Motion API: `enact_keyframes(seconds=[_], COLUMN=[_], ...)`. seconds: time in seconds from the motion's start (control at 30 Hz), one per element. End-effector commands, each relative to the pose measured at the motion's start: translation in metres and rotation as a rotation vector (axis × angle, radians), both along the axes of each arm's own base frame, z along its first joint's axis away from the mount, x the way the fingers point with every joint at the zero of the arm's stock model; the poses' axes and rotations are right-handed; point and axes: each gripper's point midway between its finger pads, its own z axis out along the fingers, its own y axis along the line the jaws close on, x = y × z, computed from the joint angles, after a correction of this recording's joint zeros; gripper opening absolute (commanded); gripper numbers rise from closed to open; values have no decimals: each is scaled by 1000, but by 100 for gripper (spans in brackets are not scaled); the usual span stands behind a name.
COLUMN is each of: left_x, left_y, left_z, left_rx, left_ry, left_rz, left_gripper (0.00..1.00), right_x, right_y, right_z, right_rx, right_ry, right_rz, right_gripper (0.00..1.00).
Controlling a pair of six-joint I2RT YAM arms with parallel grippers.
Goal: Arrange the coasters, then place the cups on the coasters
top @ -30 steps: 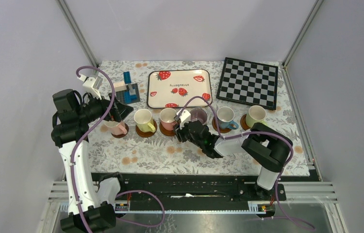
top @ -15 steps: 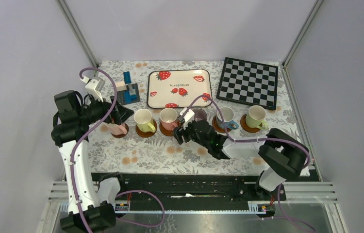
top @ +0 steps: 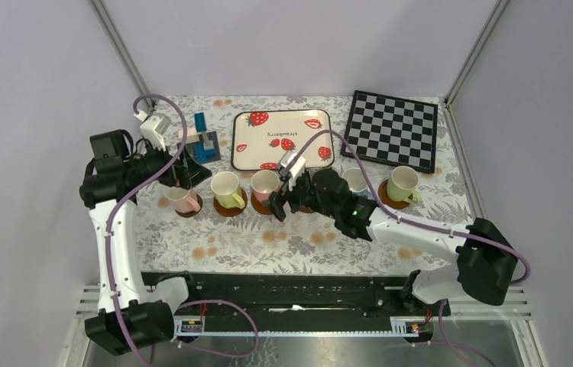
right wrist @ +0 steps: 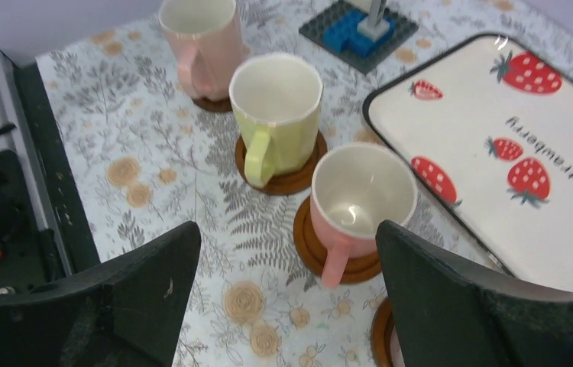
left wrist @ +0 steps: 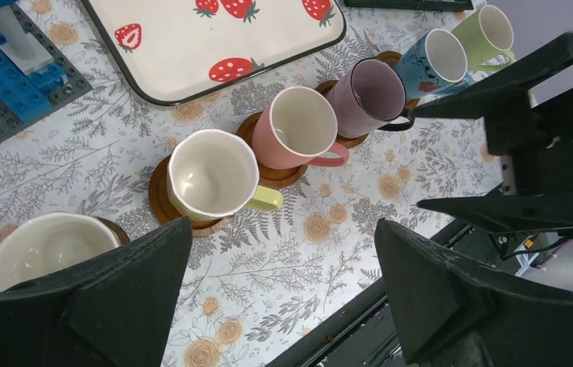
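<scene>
**Right claw and cup row.** Your right claw (right wrist: 285,229) stands wide, gripping nothing, just above the pink cup (right wrist: 360,199). Your left claw (left wrist: 283,229) also gapes wide, over the row's left end. The six cups (left wrist: 371,95) each sit on coasters (right wrist: 291,180), lined across the surface's (right wrist: 153,130) middle, nearer you than the strawberry tray (right wrist: 497,130).

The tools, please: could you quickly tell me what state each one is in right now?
Left tool: open, holding nothing.
Right tool: open, holding nothing.
</scene>
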Motion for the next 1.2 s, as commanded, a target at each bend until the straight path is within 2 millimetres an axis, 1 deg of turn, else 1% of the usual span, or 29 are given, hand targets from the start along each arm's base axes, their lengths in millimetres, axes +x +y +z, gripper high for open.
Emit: enact_keyframes(seconds=[0.0, 0.03, 0.13, 0.23, 0.3, 0.33, 0.37, 0.43, 0.53, 0.63, 0.73, 0.83, 0.9, 0.97, 1.07, 1.17], left_x=[14, 18, 25, 33, 39, 43, 44, 51, 62, 75, 82, 77, 72, 69, 71, 82], left_y=[-3, -6, -12, -20, -26, -26, -34, -41, -52, -64, -76, -86, -89, -89, -89, -93], left_z=[21, 20, 19, 18, 19, 18, 17, 15, 10, 5, -9, -30, -44, -52, -60, -61], left_rx=[67, 78, 116, 167, 205, 226, 245, 282, 316, 345, 434, 509, 541, 564, 577, 579], left_ry=[-72, -63, -53, -50, -54, -53, -53, -52, -39, -37, -37, -7, 8, 11, 20, 19], left_rz=[-21, -30, -40, -52, -62, -58, -79, -91, -112, -127, -158, -221, -263, -294, -310, -307], left_gripper=[99, 99, 99, 99, 99, 99, 99, 99, 99, 99, 99, 96, 94, 92, 89, 86], right_x=[11, 17, 43, 62, 77, 82, 89, 101, 119, 136, 150, 162, 169, 175, 188, 205], right_y=[-5, -7, -21, -35, -44, -49, -54, -65, -81, -94, -106, -119, -127, -135, -146, -155], right_z=[51, 57, 66, 66, 74, 74, 74, 72, 62, 53, 43, 33, 25, 20, 7, -7], right_rx=[13, 11, -21, -70, -86, -98, -108, -133, -174, -167, -157, -140, -131, -134, -164, -211], right_ry=[18, 27, 53, 101, 113, 124, 132, 159, 212, 254, 273, 318, 352, 369, 393, 407], right_rz=[24, 24, -14, -37, -55, -65, -74, -95, -125, -150, -180, -209, -221, -227, -241, -276], right_gripper=[92, 92, 92, 93, 94, 94, 95, 96, 96, 97, 97, 97, 97, 98, 97, 93])
